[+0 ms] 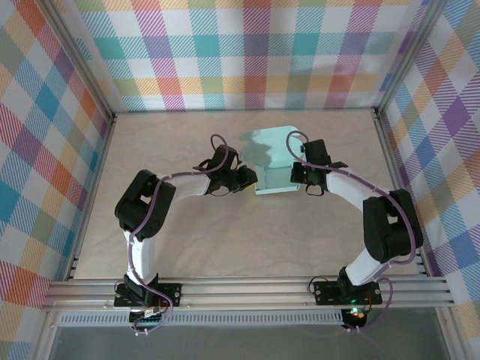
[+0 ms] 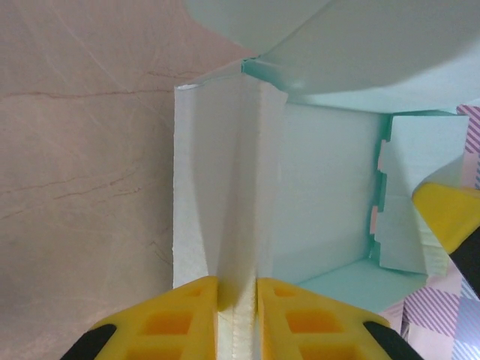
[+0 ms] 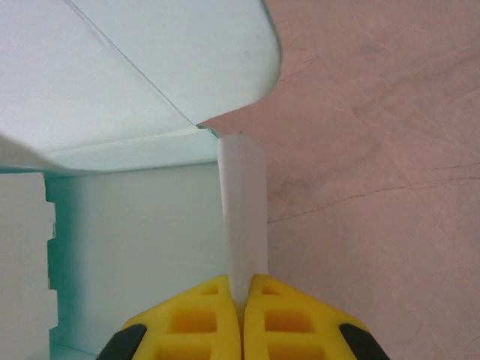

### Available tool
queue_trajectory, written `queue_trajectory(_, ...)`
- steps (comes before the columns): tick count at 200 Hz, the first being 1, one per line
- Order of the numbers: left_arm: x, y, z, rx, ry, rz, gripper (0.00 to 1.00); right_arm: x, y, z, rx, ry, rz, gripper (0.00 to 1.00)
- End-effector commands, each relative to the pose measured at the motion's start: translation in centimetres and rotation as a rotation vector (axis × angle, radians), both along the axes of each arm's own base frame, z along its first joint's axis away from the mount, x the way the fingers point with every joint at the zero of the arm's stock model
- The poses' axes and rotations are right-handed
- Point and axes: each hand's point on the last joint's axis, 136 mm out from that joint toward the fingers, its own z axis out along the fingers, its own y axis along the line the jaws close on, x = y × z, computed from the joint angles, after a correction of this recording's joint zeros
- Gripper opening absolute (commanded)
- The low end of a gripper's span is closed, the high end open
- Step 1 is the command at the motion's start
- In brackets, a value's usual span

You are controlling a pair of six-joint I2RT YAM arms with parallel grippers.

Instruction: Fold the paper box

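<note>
Top external shows the box (image 1: 274,161) mid-table, toward the far side, between the arms. The left gripper (image 2: 238,300) is part open astride its left wall and the right gripper (image 3: 241,307) clamps its right wall (thin card, on edge), probably to hold both sides upright.

A beige desk (image 1: 225,244) with faint marble veins sits inside a booth. Cloth walls (image 1: 255,45) in pastel plaid of pink, teal, orange and purple rise on the left, far and right sides. Silver metal rails (image 1: 247,292) cross the near edge. The light is soft and even.
</note>
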Motion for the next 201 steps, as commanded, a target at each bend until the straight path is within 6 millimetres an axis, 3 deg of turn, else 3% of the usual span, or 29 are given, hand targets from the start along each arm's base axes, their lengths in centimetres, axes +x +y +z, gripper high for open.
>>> queue_trajectory(1, -1.1, -0.9, -1.3, 0.096, 0.009, -0.050, 0.18, 0.1, 3.2, 0.9, 0.150, -0.009, 0.057, 0.00)
queue_trajectory(97, -1.7, 1.0, -3.7, 0.550, -0.061, -0.071, 0.16, -0.5, 3.7, 0.1, 0.222, 0.018, 0.029, 0.00)
queue_trajectory(165, -1.6, 1.8, -4.1, 0.723, -0.123, -0.075, 0.11, -0.6, 3.9, 0.0, 0.240, 0.024, 0.020, 0.00)
queue_trajectory(201, -1.4, 1.6, -4.0, 0.736, -0.134, -0.074, 0.18, -0.6, 4.1, -0.1, 0.256, 0.028, 0.022, 0.00)
